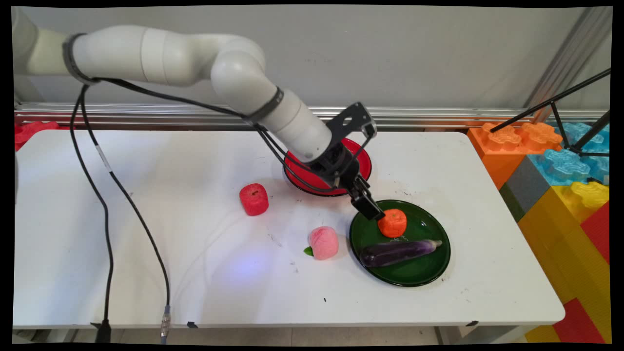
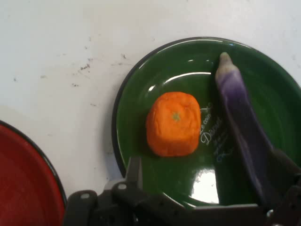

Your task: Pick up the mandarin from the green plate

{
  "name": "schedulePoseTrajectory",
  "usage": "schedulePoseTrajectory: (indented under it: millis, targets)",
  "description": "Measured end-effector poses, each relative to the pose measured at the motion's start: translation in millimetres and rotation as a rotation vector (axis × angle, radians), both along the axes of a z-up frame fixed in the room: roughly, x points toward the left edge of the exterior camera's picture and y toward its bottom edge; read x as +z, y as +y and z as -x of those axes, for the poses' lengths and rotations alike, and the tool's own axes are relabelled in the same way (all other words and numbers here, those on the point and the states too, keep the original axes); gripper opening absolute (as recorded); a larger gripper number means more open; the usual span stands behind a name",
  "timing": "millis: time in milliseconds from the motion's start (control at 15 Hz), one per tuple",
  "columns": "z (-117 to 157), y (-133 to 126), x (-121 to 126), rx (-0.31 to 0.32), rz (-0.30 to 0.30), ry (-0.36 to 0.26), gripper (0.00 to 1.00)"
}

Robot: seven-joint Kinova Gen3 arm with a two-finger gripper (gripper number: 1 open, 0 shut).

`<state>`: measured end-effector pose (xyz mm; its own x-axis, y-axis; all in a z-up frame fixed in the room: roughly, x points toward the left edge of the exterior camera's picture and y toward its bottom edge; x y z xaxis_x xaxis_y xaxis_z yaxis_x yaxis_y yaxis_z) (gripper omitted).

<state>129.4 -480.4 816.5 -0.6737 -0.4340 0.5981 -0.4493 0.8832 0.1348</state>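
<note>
Green plate (image 1: 429, 273) is set on the table (image 1: 146, 253), right of centre; an eggplant (image 1: 397, 252) and orange (image 1: 392, 223) are held in it; the gripper (image 1: 373, 212) is hung just beside the orange, fingers (image 2: 134, 172) spread, nothing gripped.

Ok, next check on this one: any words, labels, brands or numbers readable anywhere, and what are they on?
White script lettering on the floor of the green plate, between the orange fruit and the eggplant: too blurred to read; one word may begin with "D".
In the main view the same lettering is only a pale smudge.
Nothing else carries readable text.
</note>
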Motion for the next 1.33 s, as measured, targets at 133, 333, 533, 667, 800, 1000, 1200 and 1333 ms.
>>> schedulePoseTrajectory:
  millis: [133, 333, 533, 667, 800, 1000, 1200, 1333]
  targets:
    - [4, -2, -14, -0.003, 0.002, 0.006, 1.00]
    - [10, -4, -28, -0.003, 0.001, 0.015, 1.00]
    - [15, -7, -42, 0.003, -0.002, 0.022, 1.00]
    - [17, -9, -48, 0.006, -0.001, 0.027, 1.00]
    - [20, -12, -55, 0.010, -0.001, 0.034, 1.00]
    - [24, -14, -65, 0.010, -0.002, 0.049, 1.00]
    - [28, -17, -73, 0.007, 0.003, 0.066, 1.00]
    - [30, -19, -77, 0.007, 0.009, 0.074, 1.00]
